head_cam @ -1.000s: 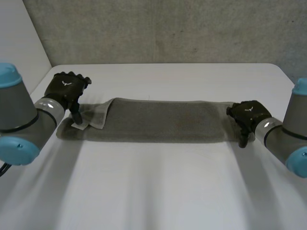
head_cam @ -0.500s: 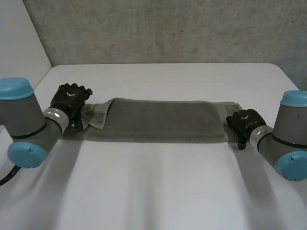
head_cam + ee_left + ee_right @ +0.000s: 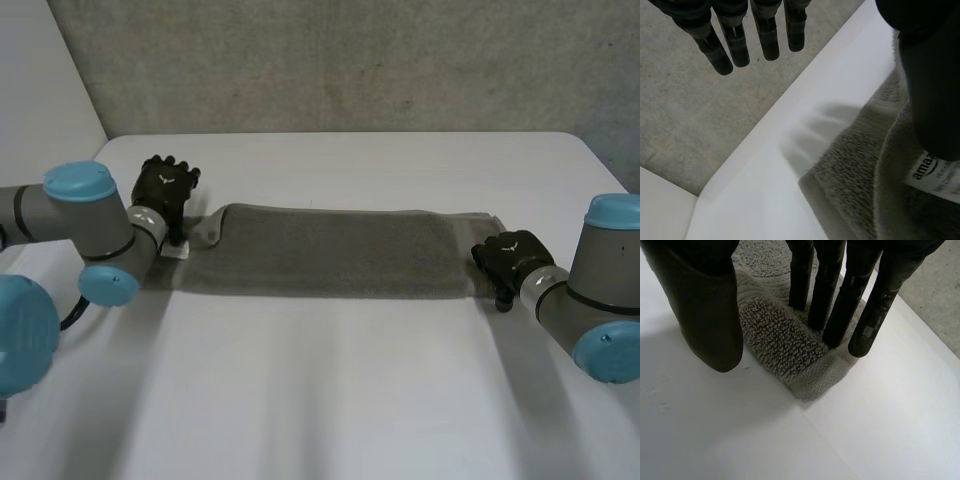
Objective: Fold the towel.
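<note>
Head view: a grey towel (image 3: 330, 250) lies stretched across the table (image 3: 330, 400), with the left hand (image 3: 165, 190) at one end and the right hand (image 3: 510, 255) at the other.
Left wrist view: fingers (image 3: 735, 40) straight, clear of the cloth, thumb on the labelled corner.
Right wrist view: straight fingers (image 3: 840, 305) press the corner.

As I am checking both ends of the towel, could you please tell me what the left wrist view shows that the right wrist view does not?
Left wrist view: the left robot hand, with straight fingers held out past the table edge and its thumb at the end of the towel, by a white printed label.
Right wrist view: the right robot hand, with straight fingers on the towel's corner and its thumb apart over bare table.
Both: the grey towel, the white table and the grey floor beyond its edge.
</note>
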